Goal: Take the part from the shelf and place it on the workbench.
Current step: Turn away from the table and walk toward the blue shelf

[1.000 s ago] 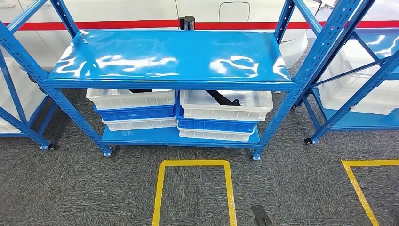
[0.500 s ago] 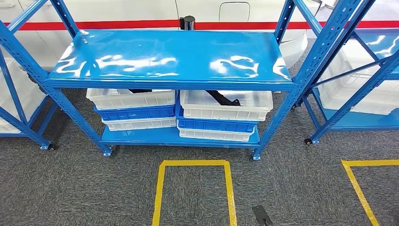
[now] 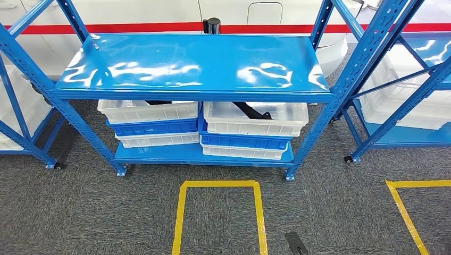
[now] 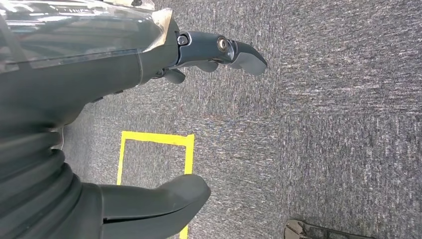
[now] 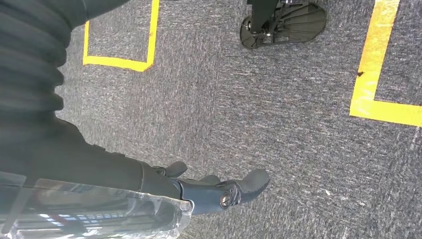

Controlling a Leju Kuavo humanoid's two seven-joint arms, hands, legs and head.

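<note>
A black elongated part [image 3: 252,110] lies in the upper white bin [image 3: 255,126] on the right of the blue shelf's lower level. Another dark part [image 3: 158,102] lies in the upper white bin [image 3: 148,112] on the left, mostly hidden under the top board [image 3: 191,64]. My left hand [image 4: 199,50] hangs over grey carpet, its thumb [image 4: 164,199] well apart from the fingers, holding nothing. My right hand [image 5: 214,191] also hangs above the carpet, fingers stretched out and holding nothing. Both hands are far from the shelf.
White and blue bins are stacked in two piles on the lower level. A second blue rack [image 3: 404,79] with white bins stands to the right, another rack [image 3: 16,106] to the left. Yellow tape rectangles [image 3: 219,184] mark the carpet before the shelf.
</note>
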